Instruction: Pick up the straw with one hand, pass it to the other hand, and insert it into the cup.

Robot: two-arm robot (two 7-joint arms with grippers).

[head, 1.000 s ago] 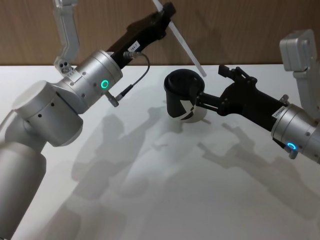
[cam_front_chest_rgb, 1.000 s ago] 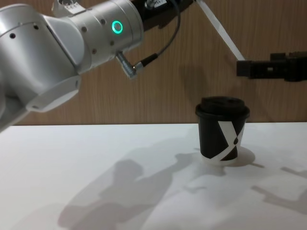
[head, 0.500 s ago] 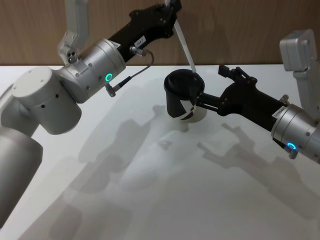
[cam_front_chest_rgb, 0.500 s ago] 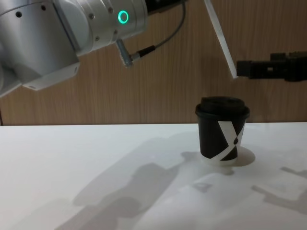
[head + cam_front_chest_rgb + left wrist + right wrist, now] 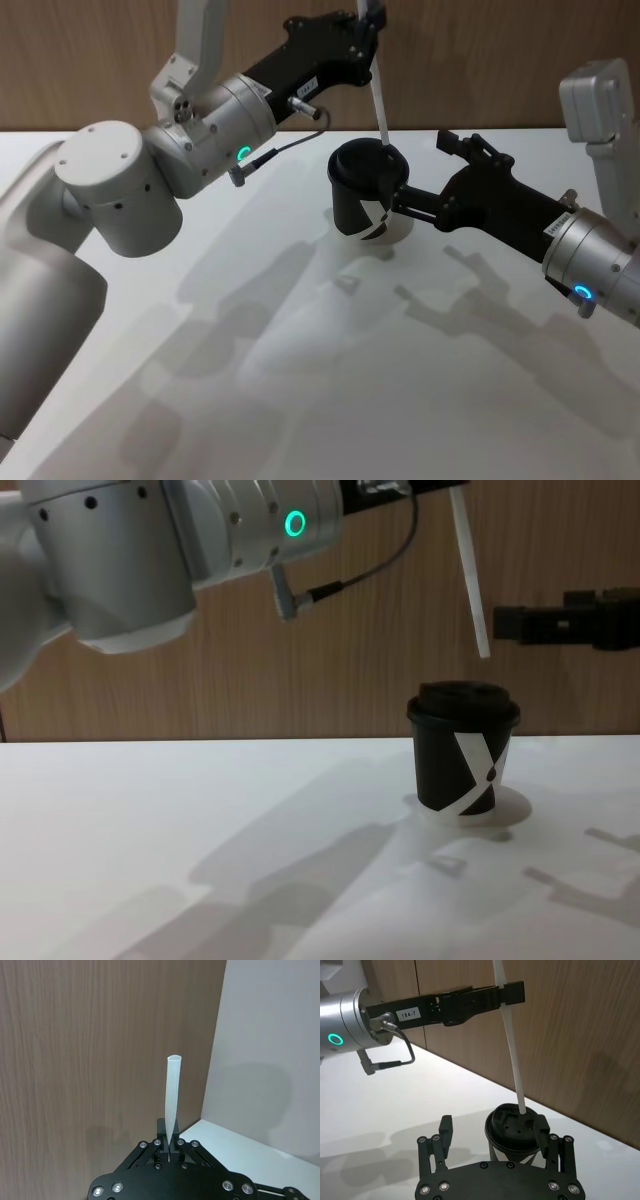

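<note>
Left gripper (image 5: 370, 22), top centre of head view, clamped on straw (image 5: 470, 575); straw near-vertical, lower tip just above cup (image 5: 463, 760) lid, not in. Right gripper (image 5: 493, 1127) spread open, right of cup.

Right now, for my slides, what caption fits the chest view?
The straw hangs tilted from the left hand, tip just above the lidded cup; the right hand hovers at right.

A white label (image 5: 410, 1013) on the left claw (image 5: 506, 995) reads 184-7

The straw (image 5: 379, 90) runs past the head view's top edge; the right gripper (image 5: 493, 1125) hides part of the cup's right side
</note>
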